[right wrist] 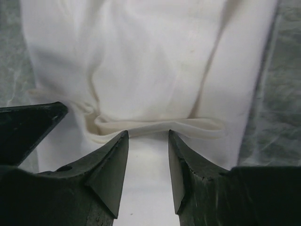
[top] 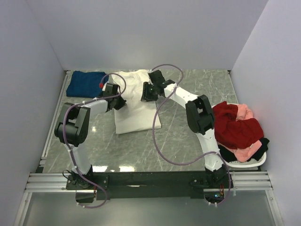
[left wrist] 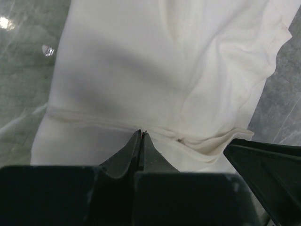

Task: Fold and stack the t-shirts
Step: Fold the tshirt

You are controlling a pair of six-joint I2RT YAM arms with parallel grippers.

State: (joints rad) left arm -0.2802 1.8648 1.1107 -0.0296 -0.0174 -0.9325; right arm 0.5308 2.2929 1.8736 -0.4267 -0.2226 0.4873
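Observation:
A cream-white t-shirt (top: 134,103) lies folded into a long strip at the middle of the table. My left gripper (top: 114,97) rests on its left side and my right gripper (top: 149,92) on its right side. In the left wrist view the left gripper (left wrist: 142,133) is shut, its tips against a raised fold of the cream shirt (left wrist: 141,70); no cloth shows between the jaws. In the right wrist view the right gripper (right wrist: 147,134) is open over the cream shirt (right wrist: 141,61), tips at a fold ridge. A folded dark blue t-shirt (top: 86,83) lies at the back left.
A white basket (top: 256,161) at the right holds a pile of red (top: 237,127), pink (top: 245,151) and black (top: 230,154) t-shirts. White walls close in the left, back and right. The table (top: 188,136) is grey marble.

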